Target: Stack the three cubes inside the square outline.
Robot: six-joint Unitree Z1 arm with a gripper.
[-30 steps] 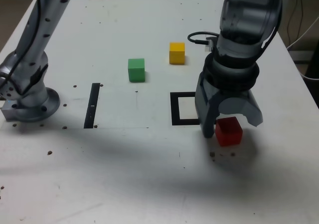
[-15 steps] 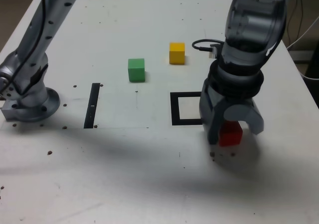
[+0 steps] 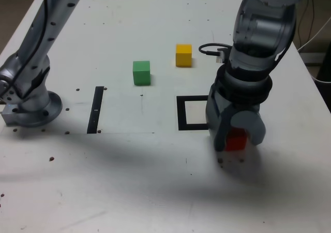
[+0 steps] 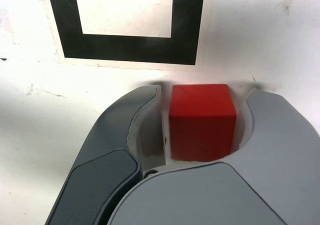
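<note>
The gripper (image 4: 202, 130) brackets the red cube (image 4: 202, 121), jaws narrow, contact unclear; an off-centre squeeze could twist it, spoiling placement in the square outline (image 3: 192, 113).

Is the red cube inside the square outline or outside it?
Outside. The red cube sits between the pincer jaws, beside the square outline, on bare table.

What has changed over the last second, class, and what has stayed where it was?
The gripper has come down over the red cube and drawn its jaws in until they bracket it closely; the wrist view shows the cube between them. The red cube has hardly shifted on the table. The green cube, yellow cube, square outline and black strip have not moved.
</note>
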